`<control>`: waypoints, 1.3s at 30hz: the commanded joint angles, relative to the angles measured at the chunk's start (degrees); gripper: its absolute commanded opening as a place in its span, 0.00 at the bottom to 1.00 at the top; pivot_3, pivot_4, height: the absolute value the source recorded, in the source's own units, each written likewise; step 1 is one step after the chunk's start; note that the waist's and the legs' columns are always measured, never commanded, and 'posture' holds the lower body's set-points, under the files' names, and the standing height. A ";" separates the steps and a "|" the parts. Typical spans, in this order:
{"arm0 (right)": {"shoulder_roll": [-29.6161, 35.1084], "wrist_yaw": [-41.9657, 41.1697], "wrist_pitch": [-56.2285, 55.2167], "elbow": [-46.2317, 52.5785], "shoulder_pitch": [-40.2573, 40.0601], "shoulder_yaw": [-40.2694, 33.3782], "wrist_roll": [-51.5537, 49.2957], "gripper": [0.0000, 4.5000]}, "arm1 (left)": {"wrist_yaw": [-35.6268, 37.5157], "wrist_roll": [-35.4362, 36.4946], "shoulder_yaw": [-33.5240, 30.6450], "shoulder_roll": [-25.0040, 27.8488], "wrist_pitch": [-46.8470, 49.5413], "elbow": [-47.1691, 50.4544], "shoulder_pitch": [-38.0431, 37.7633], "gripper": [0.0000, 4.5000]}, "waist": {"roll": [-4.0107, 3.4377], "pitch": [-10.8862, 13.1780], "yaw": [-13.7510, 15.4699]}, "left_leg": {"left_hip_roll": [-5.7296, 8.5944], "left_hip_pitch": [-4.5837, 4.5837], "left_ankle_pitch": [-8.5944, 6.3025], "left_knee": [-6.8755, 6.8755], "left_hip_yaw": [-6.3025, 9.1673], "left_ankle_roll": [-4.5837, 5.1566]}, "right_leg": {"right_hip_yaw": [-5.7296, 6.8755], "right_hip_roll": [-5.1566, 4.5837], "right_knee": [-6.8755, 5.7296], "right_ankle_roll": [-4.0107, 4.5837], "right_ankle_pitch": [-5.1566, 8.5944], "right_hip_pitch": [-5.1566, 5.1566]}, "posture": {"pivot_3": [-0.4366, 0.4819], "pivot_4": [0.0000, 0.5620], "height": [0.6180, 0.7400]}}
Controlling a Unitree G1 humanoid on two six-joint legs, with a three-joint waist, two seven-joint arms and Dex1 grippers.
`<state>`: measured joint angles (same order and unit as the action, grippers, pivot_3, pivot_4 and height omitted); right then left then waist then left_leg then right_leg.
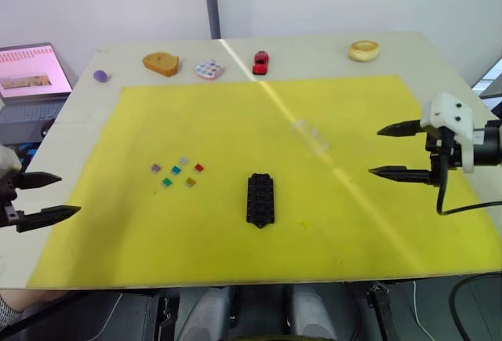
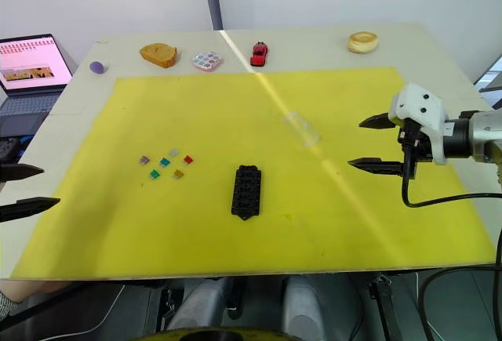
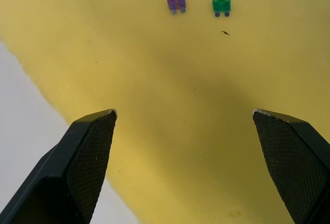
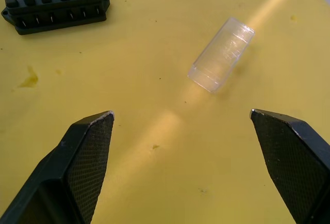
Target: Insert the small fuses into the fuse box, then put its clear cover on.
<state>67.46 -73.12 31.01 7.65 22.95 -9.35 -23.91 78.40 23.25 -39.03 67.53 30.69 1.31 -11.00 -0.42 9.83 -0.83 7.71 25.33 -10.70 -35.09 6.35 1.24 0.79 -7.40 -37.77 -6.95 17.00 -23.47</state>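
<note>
Two grippers, both spread wide, empty. Yellow mat [image 1: 235, 114] bears fuse box [image 1: 260, 198] at centre, long axis front-to-back; clear cover [image 1: 311, 136] beyond it, nearer right gripper [image 1: 391, 151]. Six small fuses [image 1: 177, 172] lie loose left of box, nearer left gripper [image 1: 49, 197]; path unobstructed. Toys along far table edge, well apart.
</note>
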 commanded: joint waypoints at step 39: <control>-25.51 12.98 5.09 18.91 20.50 22.10 -0.83 1.00 | -8.68 7.68 30.77 -16.66 28.66 -39.58 49.64 0.46 | 0.60 -0.14 -0.13 | -0.03 0.03 0.31 -0.19 0.10 -0.21 | -0.23 0.34 -0.43 -0.30 -0.19 0.05 | 0.48 0.27 1.00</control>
<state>42.27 -60.52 36.85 24.25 42.81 13.39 -24.84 68.67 32.10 -8.39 49.92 61.02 -36.82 37.49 0.18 9.68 -0.96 7.68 25.36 -10.39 -35.29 6.44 1.03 0.55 -7.07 -38.20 -7.24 16.80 -23.41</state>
